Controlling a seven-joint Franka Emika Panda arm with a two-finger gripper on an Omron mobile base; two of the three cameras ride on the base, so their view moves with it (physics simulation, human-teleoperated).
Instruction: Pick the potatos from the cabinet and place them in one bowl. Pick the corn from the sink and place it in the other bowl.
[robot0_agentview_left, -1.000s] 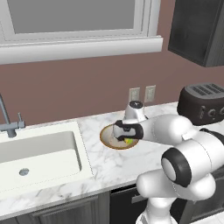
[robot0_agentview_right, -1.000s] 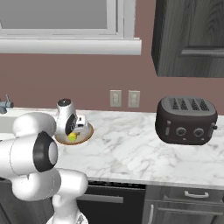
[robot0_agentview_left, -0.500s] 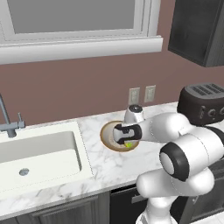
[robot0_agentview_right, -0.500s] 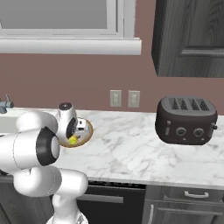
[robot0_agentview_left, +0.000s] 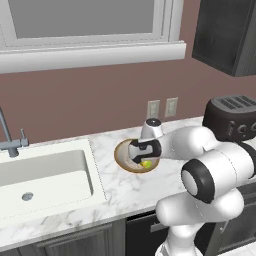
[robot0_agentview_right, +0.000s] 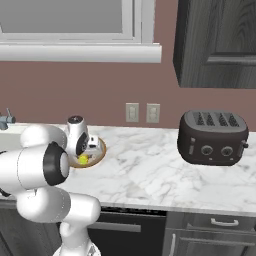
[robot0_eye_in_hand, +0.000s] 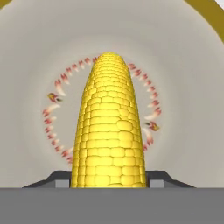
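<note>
A: Starting with the biggest things, what stood around the arm?

B: A marbled white counter (robot0_agentview_right: 150, 170) ran under a window, with the white sink (robot0_agentview_left: 45, 175) set into it at the left and its grey faucet (robot0_agentview_left: 7, 135) at the back edge. The dark grey cabinet (robot0_agentview_right: 217, 42) hung on the wall up to the right, its door closed. A dark toaster (robot0_agentview_right: 212, 137) sat on the counter below it, well apart from the bowl.

A: Any writing or brand marks on the toaster or elsewhere?

B: None that could be read. The toaster showed round knobs on its front, and two pale outlet plates (robot0_agentview_right: 142, 112) sat on the wall behind the counter, all unmarked.

A: And the bowl?

B: The tan-rimmed bowl (robot0_agentview_left: 121, 150) rested on the counter just right of the sink. In the hand view its pale inside (robot0_eye_in_hand: 183, 70) carried a ring of small red and orange marks, a pattern rather than letters.

A: Where was the corn, and what did the gripper do?

B: The corn (robot0_eye_in_hand: 110, 127) was over the bowl's middle, its yellow body pointing away from the hand. The gripper (robot0_eye_in_hand: 109, 180) was clamped on the cob, one dark fingertip (robot0_eye_in_hand: 59, 178) pressed to each side of its near end. From the left base view the cob's yellow-green end (robot0_agentview_left: 146, 163) showed just below the hand, inside the bowl's rim.
</note>
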